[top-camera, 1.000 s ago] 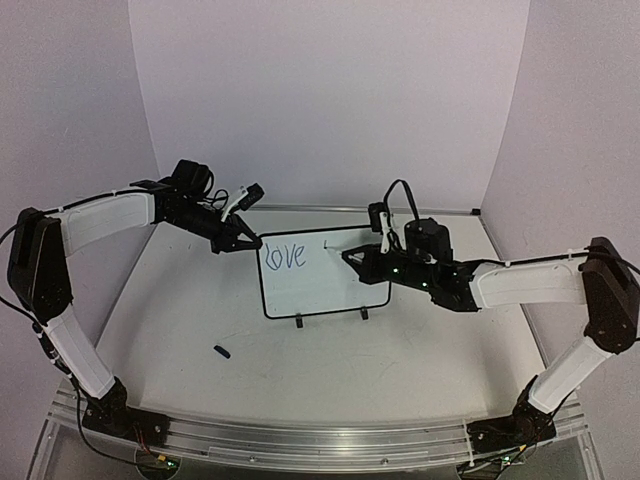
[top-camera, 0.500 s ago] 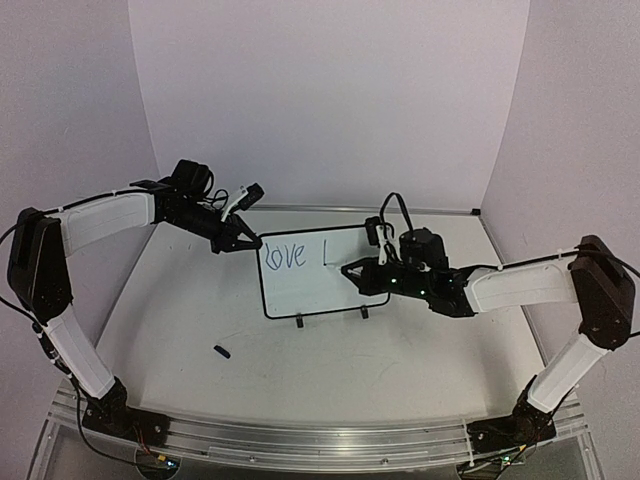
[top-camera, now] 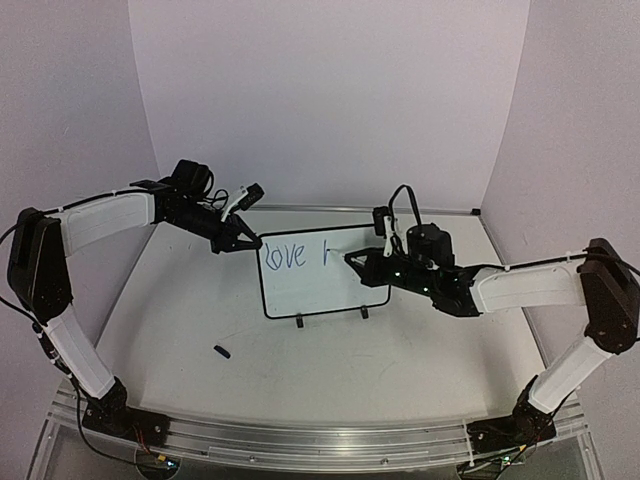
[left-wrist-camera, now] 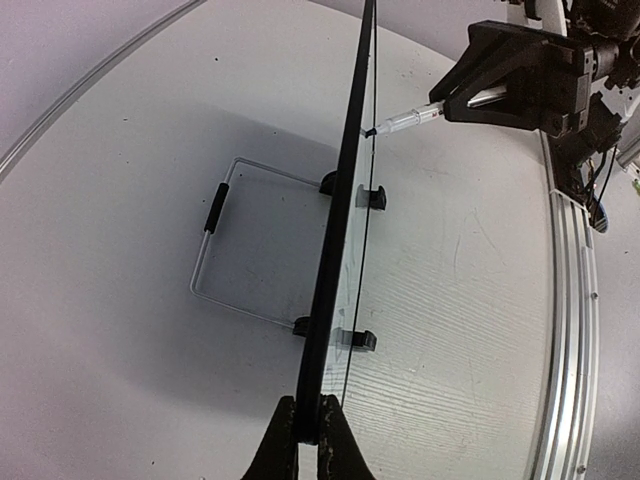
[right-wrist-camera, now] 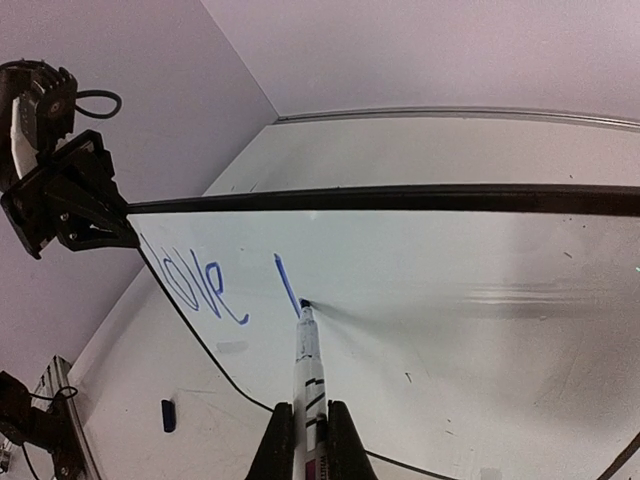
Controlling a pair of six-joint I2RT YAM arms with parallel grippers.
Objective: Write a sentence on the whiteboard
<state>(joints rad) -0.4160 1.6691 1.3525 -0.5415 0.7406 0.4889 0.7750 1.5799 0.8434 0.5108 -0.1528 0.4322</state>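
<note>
Right pincer, squeezing the marker, just began a new word in the sentence; left pincer pinches the whiteboard tight.

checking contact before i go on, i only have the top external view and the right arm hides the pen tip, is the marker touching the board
observer: yes, the right wrist view shows the marker tip on the whiteboard, at the end of a short blue stroke beside "love"
operator: left gripper got the board or just near it
observer: the left wrist view shows the left gripper shut on the frame's edge
operator: anything behind the board
observer: a wire stand lying flat on the table behind it
</note>
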